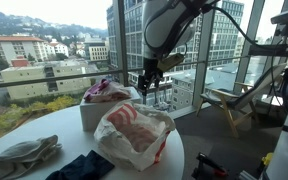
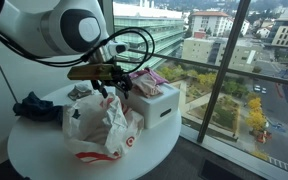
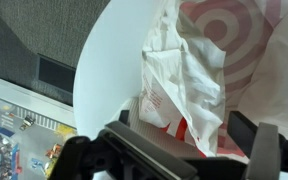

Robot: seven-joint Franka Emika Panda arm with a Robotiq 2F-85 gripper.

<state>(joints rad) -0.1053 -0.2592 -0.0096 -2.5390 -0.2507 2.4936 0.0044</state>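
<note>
Above the round white desk point(image 1: 54, 128), the pincer point(image 1: 150, 90) hovers with jaws wide apart over the crumpled red-and-white plastic bag point(image 1: 134, 135) lying beside a white box point(image 2: 156, 106), seemingly at the approach step; grasping calls for a straight descent.

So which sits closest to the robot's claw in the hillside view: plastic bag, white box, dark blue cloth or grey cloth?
From the gripper:
1. Plastic bag, just below, and white box, beside it: too close to call.
2. Dark blue cloth, toward the camera.
3. Grey cloth, far left.
</note>
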